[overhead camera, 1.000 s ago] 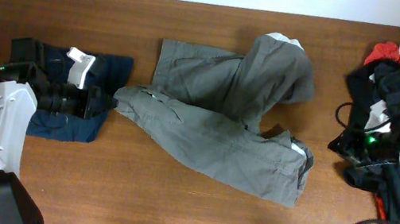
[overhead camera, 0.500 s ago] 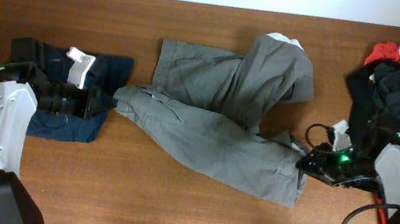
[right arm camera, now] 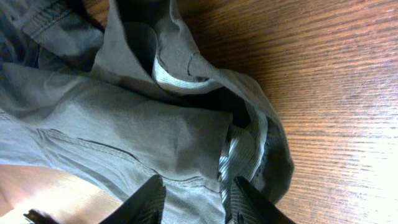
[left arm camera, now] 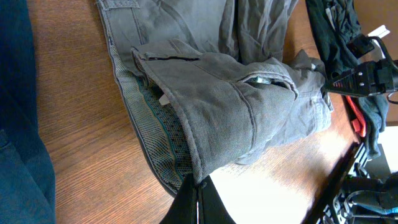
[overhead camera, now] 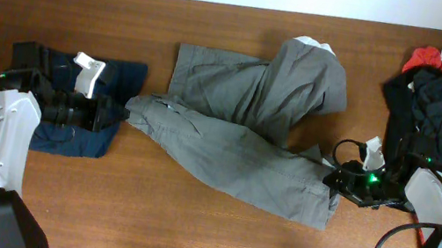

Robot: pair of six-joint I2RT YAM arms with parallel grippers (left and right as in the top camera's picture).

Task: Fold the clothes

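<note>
Shorts [overhead camera: 246, 137], mid-grey, lie crumpled at the middle of the table [overhead camera: 186, 234], between a dark blue garment [overhead camera: 69, 131] at the left and a black and red pile [overhead camera: 439, 96] at the right.

Their long axis runs across the table, slanting from the left end down toward the near right. A second part is doubled back toward the far edge, where a small white label [overhead camera: 309, 42] shows. Which end is the waist cannot be told for certain, though a striped inner band shows at the right end in the right wrist view.

The left gripper [left arm camera: 198, 183] has its fingers pressed together, pinching the left edge of the shorts. The right gripper [right arm camera: 198, 183] stands spread just at the right edge and has not closed on the cloth.

The step in hand appears to be taking the second corner so the shorts can be drawn flat. To do it well:

- The right fingers should straddle the whole layered edge, striped band included, and not one loose layer.
- They should close fully before any pull.
- Both ends should then be drawn apart along the long axis and kept low, so that the doubled-back part unrolls rather than drags.
</note>
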